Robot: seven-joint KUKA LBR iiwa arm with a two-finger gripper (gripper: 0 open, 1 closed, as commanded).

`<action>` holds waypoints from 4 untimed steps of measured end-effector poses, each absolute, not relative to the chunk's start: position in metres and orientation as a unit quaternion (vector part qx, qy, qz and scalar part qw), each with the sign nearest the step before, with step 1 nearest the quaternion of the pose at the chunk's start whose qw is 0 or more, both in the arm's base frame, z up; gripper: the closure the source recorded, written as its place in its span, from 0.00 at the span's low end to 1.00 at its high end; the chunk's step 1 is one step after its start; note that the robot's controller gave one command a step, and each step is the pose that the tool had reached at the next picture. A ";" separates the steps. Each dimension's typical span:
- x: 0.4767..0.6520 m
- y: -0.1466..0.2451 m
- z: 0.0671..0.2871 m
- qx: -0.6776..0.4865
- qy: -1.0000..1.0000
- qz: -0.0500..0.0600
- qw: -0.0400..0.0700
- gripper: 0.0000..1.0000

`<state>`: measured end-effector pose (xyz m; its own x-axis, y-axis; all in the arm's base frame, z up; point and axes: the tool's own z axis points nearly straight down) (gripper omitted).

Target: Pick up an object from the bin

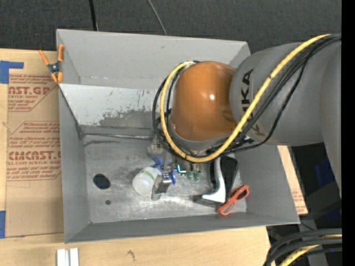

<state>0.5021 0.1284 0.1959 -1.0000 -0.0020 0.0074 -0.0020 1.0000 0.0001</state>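
**While the gripper (165, 180) hangs low, a white round object (143, 182) sits beside it**

Your bin (72, 148) carries the white round object near its front edge, just beside the gripper on the left-wall side. You can read "KA" on the arm (299, 98). Under the orange cover (202, 101) you cannot tell whether the gripper is apart or together.

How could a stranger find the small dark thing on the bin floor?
Look into the grey metal bin, at the left part of its floor. A small round disc lies there alone. It is dark, while its nearest neighbour, the round thing by the gripper, is white.
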 end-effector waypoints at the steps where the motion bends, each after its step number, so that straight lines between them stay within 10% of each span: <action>1: 0.504 0.128 0.199 0.000 -1.000 -0.001 0.000 0.00; 2: 0.521 0.123 0.187 0.055 -0.999 -0.001 -0.002 0.00; 3: 0.537 0.108 0.083 0.143 -0.990 -0.004 -0.013 1.00; 4: 0.537 0.108 0.083 0.143 -0.990 -0.004 -0.013 1.00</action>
